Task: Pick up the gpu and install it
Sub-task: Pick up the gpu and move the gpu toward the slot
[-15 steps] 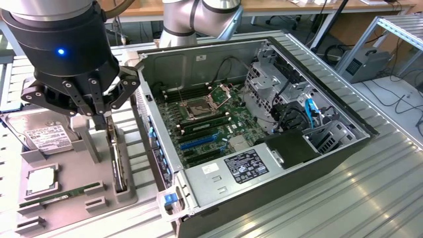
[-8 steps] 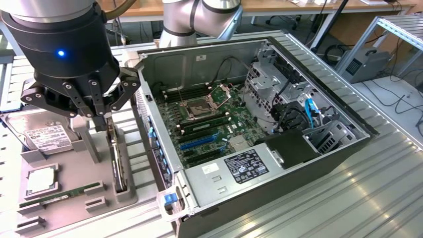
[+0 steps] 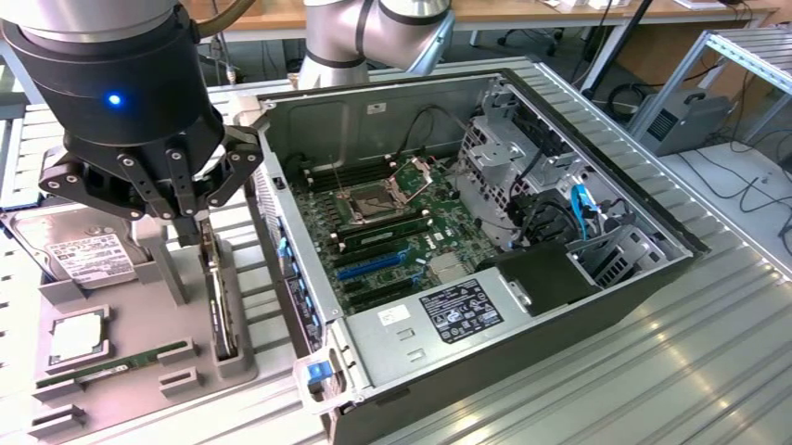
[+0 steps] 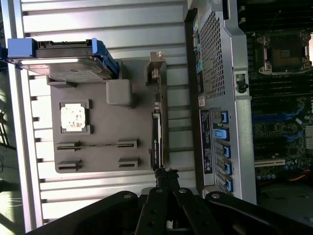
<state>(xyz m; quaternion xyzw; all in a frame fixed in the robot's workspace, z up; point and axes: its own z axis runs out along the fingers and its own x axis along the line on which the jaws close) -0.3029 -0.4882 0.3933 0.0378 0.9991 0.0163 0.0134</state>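
Pick step in hand: tool point(image 3: 189, 234) shut and empty above thin black rectangular gpu card point(image 3: 221, 306) (seated edge-on in grey slotted holder point(image 3: 121, 323)); straight pull judged needed

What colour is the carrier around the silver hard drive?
Blue plastic carrier; clearest in the wrist view.

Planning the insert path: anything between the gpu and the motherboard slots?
Yes. The case's near wall stands between the gpu, upright in its holder, and the blue slots on the motherboard. Nothing visible covers those slots from above.
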